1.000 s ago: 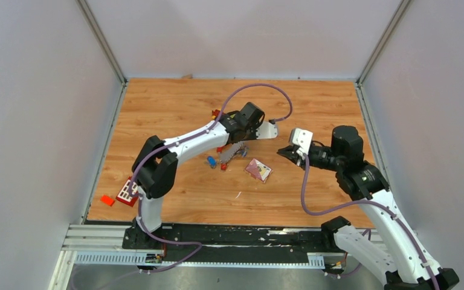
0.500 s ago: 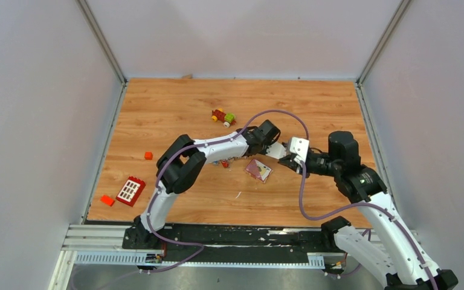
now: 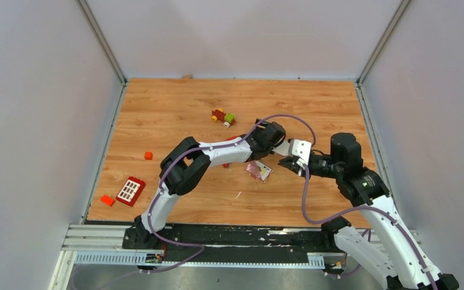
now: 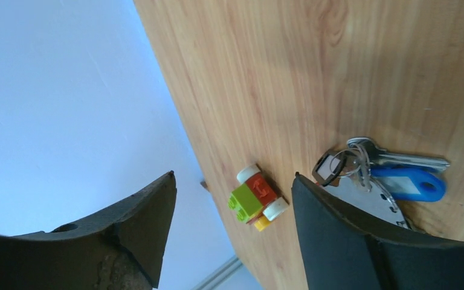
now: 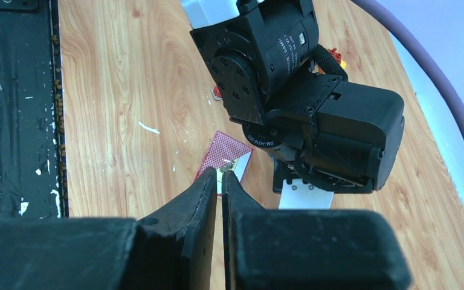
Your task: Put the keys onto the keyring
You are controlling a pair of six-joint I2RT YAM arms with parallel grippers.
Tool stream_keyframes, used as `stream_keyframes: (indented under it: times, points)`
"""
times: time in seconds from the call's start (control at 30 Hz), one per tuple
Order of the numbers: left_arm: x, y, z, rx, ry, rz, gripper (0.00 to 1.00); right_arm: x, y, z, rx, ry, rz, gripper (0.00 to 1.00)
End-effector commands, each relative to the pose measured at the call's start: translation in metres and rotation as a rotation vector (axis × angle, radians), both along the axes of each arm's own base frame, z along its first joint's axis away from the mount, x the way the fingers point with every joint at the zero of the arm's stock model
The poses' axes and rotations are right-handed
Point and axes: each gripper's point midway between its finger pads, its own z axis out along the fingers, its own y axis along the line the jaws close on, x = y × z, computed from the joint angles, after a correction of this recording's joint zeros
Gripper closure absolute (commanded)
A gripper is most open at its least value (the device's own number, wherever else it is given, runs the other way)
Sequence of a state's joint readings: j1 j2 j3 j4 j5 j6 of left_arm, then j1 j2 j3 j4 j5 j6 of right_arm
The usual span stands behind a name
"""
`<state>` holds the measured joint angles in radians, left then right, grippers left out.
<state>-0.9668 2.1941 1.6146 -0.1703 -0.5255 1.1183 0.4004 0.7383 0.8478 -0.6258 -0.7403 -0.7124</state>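
keys [image 4: 408, 183]: small bunch, silver blades plus one blue plastic head, lying flat on the table [image 4: 278, 60] just past the tip of one left finger, outside the gap, gripped by nothing

keyring [image 4: 332, 168]: thin ring right at that same fingertip, grey fob [image 4: 377, 199] partly tucked behind the finger; can't tell which keys are actually threaded on it

left gripper [image 4: 232, 178]: fingers [image 4: 338, 235] spread wide, holding nothing; only thing lined up with the gap is the toy car [image 4: 257, 196], further out beyond the tips

right gripper [image 5: 220, 175]: pinched almost together, no key or ring visible between the tips; tips high above the table, off to the right of the pink packet [image 5: 226, 151], left wrist very close in front

risk 1: closing the left fingers as they sit probably grabs air or the car, since the bunch is off to one side of the gap

risk 2: sliding that finger sideways could shove the whole bunch along the wood instead of catching it

risk 3: the two wrists are nearly touching, so any reach toward the ring could end in a bump

risk 4: right tips dropping low over the packet would likely pin or drag it
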Motion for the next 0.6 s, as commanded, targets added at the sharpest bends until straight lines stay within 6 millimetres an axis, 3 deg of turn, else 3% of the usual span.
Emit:
stream_keyframes:
  times: [0.0,0.17,0.3,0.57]
  points:
    - [0.019,0.024,0.048,-0.111,-0.107,0.106,0.18,-0.006,0.003,0.011,0.026,-0.034,0.036,0.89]
    - [0.026,0.073,0.073,-0.248,-0.073,0.223,0.01,-0.001,0.001,0.029,0.060,-0.025,-0.016,0.74]
    - [0.027,0.119,0.096,-0.394,-0.047,0.326,0.00,0.012,-0.002,0.045,0.083,-0.024,-0.087,0.56]
    - [0.009,0.213,0.143,-0.789,0.018,0.501,0.00,0.079,-0.027,0.048,0.100,0.012,-0.422,0.09]
